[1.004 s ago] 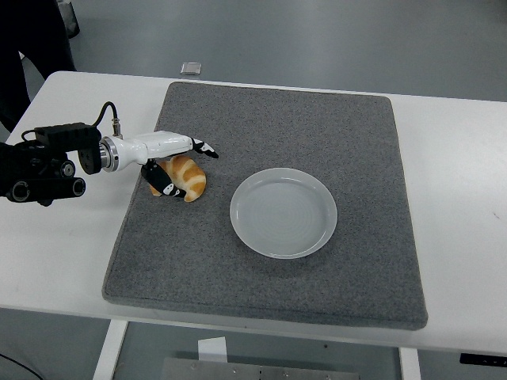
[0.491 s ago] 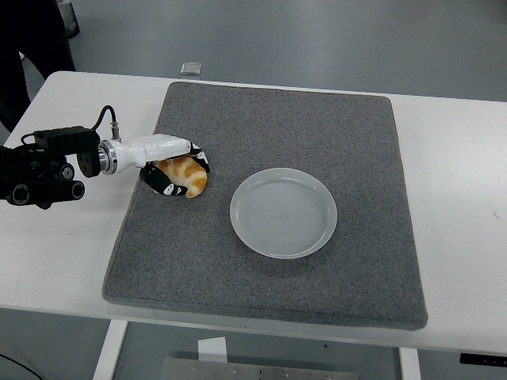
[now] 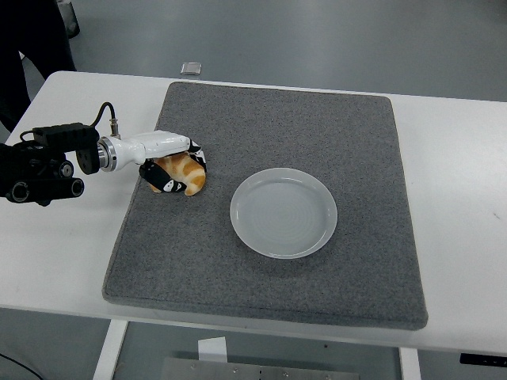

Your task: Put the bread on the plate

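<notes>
**A:** Where was the golden-brown crescent of bread (image 3: pixel 185 174)?

**B:** It lay on the grey felt-like mat (image 3: pixel 269 293), left of frame centre, just left of the round white shallow plate (image 3: pixel 283 212) and clear of its rim. The plate held nothing.

**A:** And the hand?

**B:** The robot's left hand (image 3: pixel 168 162), white-shelled with black fingertips, came in from the left edge on a black arm (image 3: pixel 40 165). Its fingers (image 3: pixel 165 185) were curled around the bread, some over the top, one dark tip low at the near side.

**A:** How much of the bread showed?

**B:** Only the right end and a strip of crust. The left part was covered by the palm and fingers, so whether the bread touched the mat or sat slightly raised could not be made out.

**A:** Anything cut off?

**B:** A small pale square object (image 3: pixel 190 68) lay on the grey floor beyond the white table (image 3: pixel 455 198), too small to identify. A dark shape at the upper left corner was cropped by the frame.
</notes>
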You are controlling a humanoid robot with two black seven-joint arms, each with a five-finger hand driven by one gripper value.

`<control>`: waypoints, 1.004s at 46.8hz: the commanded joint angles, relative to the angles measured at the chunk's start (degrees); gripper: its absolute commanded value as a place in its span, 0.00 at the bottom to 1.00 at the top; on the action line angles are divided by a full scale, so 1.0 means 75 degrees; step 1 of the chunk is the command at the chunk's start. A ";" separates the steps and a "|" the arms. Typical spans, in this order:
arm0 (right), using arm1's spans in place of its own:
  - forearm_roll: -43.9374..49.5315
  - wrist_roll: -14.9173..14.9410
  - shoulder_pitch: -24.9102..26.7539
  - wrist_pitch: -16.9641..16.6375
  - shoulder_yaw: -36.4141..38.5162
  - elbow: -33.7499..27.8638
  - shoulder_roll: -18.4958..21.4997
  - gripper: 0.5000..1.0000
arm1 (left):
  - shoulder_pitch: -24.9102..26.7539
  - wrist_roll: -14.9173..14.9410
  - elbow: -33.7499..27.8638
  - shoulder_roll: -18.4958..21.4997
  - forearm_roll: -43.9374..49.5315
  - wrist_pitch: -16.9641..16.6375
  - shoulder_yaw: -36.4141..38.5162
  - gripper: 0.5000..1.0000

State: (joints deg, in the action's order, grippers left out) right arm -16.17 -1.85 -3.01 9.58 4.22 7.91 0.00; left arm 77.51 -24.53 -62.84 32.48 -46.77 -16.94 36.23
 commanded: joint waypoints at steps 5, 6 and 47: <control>0.0000 0.0001 0.0003 0.0000 0.0000 0.0000 0.0000 0.90 | 0.0199 0.0001 -0.0117 0.0029 0.0002 -0.0003 -0.0014 0.00; 0.0000 0.0001 0.0003 0.0000 0.0000 0.0000 0.0000 0.90 | 0.0270 0.0001 -0.0140 0.0029 0.0002 -0.0003 -0.0014 0.00; 0.0000 0.0001 0.0003 0.0000 0.0000 0.0000 0.0000 0.90 | 0.3282 -0.0011 -0.0855 0.0814 0.0166 0.0571 -0.0506 0.00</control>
State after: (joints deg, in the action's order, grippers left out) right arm -16.17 -1.85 -3.03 9.58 4.22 7.91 0.00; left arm 102.14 -24.52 -69.01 38.74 -45.52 -12.94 33.71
